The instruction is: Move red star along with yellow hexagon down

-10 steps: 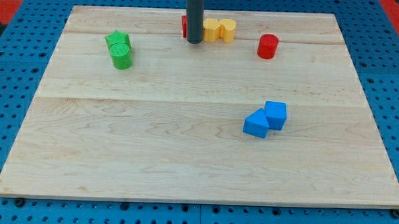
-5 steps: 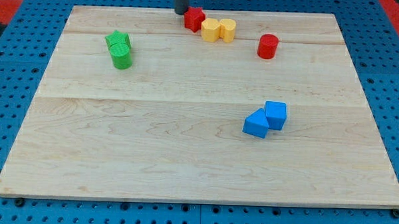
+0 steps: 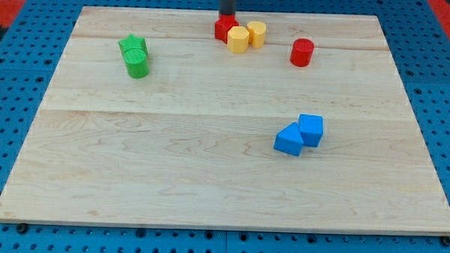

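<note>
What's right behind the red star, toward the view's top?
My tip stands just behind the red star, apparently touching it. The star's far side is hidden. The yellow hexagon adjoins it at lower right.

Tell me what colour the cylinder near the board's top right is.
Red; the cylinder shows plainly in the camera view, the only one.

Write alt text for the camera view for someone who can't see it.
My tip sits just above the red star near the top edge of the wooden board, with the yellow hexagon touching the star's lower right. Elsewhere lie a red cylinder, two green blocks and two blue blocks.
</note>
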